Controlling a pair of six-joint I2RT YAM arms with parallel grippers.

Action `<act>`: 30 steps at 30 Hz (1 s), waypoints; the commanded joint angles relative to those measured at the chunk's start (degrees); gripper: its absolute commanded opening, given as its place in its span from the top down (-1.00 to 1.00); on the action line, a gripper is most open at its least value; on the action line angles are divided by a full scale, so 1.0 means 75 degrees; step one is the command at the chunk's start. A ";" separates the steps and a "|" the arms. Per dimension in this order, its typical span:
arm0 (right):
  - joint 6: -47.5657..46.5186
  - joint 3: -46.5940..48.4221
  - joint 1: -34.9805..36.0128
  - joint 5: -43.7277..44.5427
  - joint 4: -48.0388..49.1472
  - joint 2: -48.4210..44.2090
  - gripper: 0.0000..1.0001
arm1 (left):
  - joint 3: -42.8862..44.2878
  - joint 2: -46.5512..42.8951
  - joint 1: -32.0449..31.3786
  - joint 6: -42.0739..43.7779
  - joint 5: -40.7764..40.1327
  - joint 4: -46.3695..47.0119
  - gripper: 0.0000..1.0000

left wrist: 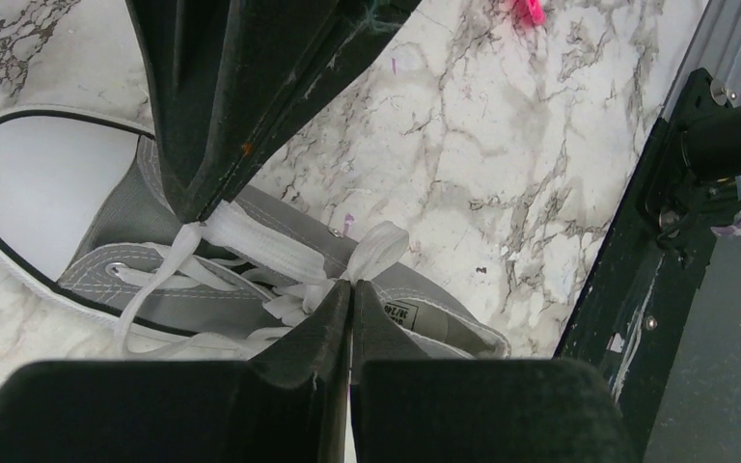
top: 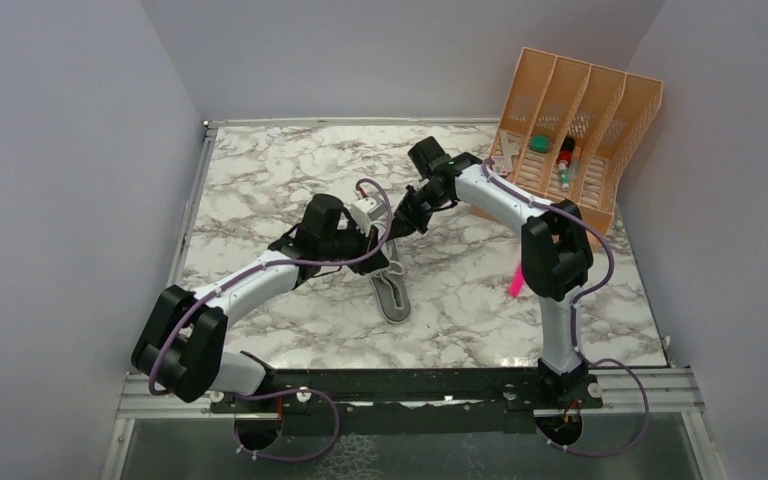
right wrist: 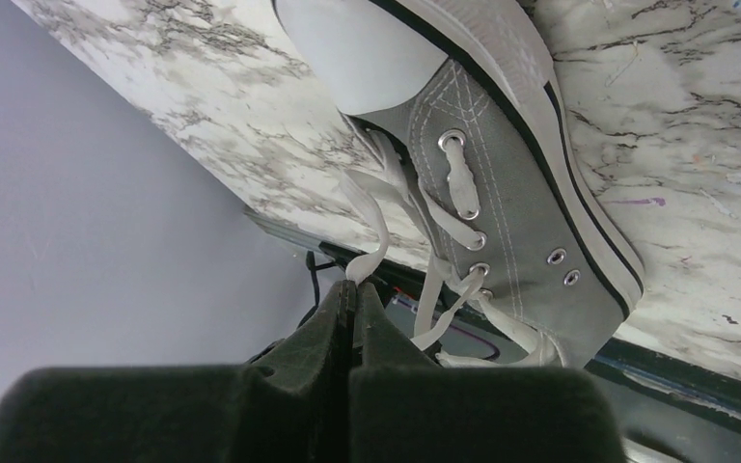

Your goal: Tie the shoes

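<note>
The shoe (top: 392, 292) sits in the middle of the tabletop (top: 260, 200). Its open heel end points toward the near edge, and in the overhead view its front is hidden beneath the two hands. The laces (left wrist: 251, 241) are threaded through the eyelets, and that much looks done. No finished bow shows in any view.

The left hand (left wrist: 350, 287) is clenched on a flat strand just above the tongue. The right hand (right wrist: 354, 287) is clenched on another strand, held up over the shoe. The two hands are close together over the lacing. Loose lace bunches where the strands meet, but I cannot tell whether a first crossing is already pulled tight there. My reading is that the tie is partway through at best, with the loops and the final tightening left to do.

The tabletop is white with grey marble veining and a few small purplish marks. A black rail (top: 410, 380) runs along its near edge. A small pink thing (top: 513, 284) lies to the right of the shoe. An orange rack (top: 600, 110) with slanted slots holding a few small items stands in the far right corner. Plain pale lilac walls (top: 60, 150) close in the left, far and right sides.
</note>
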 commanded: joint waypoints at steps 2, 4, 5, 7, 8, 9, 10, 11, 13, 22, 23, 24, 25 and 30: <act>0.0431 -0.0237 0.0140 -0.0487 0.0130 -0.0051 0.99 | -0.0070 -0.0161 -0.0049 -0.0011 -0.0043 0.0013 0.93; 0.0619 -0.0281 0.0200 -0.0765 0.0066 -0.0038 0.99 | -0.0059 -0.0163 -0.0049 -0.0005 -0.0055 0.0013 0.94; 0.0745 -0.0316 0.0203 -0.0895 0.0042 -0.0039 0.99 | -0.0068 -0.0176 -0.0049 0.0006 -0.0073 0.0013 0.94; 0.0962 -0.0349 0.0205 -0.0932 0.0048 -0.0152 0.99 | -0.0096 -0.0203 -0.0049 0.0017 -0.0112 0.0013 0.94; 0.1066 -0.0361 0.0203 -0.0919 0.0064 -0.0224 0.99 | -0.0119 -0.0216 -0.0049 0.0018 -0.0140 0.0013 0.94; 0.1107 -0.0362 0.0204 -0.0920 0.0130 -0.0283 0.99 | -0.0131 -0.0231 -0.0048 0.0015 -0.0144 0.0013 0.94; 0.1143 -0.0327 0.0208 -0.0919 0.0121 -0.0330 0.99 | -0.0151 -0.0243 -0.0049 0.0015 -0.0153 0.0013 0.94; 0.1207 -0.0292 0.0205 -0.0919 0.0076 -0.0357 0.99 | -0.0168 -0.0270 -0.0049 0.0022 -0.0166 0.0013 0.94; 0.1209 -0.0236 0.0211 -0.0888 -0.0026 -0.0357 0.99 | -0.0216 -0.0301 -0.0049 0.0027 -0.0188 0.0013 0.94; 0.1684 -0.0477 0.0138 -0.0940 -0.0506 -0.0552 0.99 | -0.0324 -0.0414 -0.0048 -0.0006 -0.0263 0.0111 0.94; 0.1737 -0.0488 0.0107 -0.0980 -0.0512 -0.0583 0.99 | -0.0325 -0.0420 -0.0049 -0.0011 -0.0262 0.0118 0.94; 0.1799 -0.0497 0.0088 -0.0972 -0.0513 -0.0634 0.99 | -0.0328 -0.0427 -0.0049 -0.0016 -0.0261 0.0127 0.94; 0.1815 -0.0486 0.0086 -0.0915 -0.0535 -0.0661 0.99 | -0.0337 -0.0432 -0.0049 -0.0029 -0.0261 0.0146 0.94; 0.1888 -0.0326 0.0069 -0.0895 -0.1187 -0.0593 0.99 | -0.0347 -0.0432 -0.0049 -0.0046 -0.0239 0.0201 0.94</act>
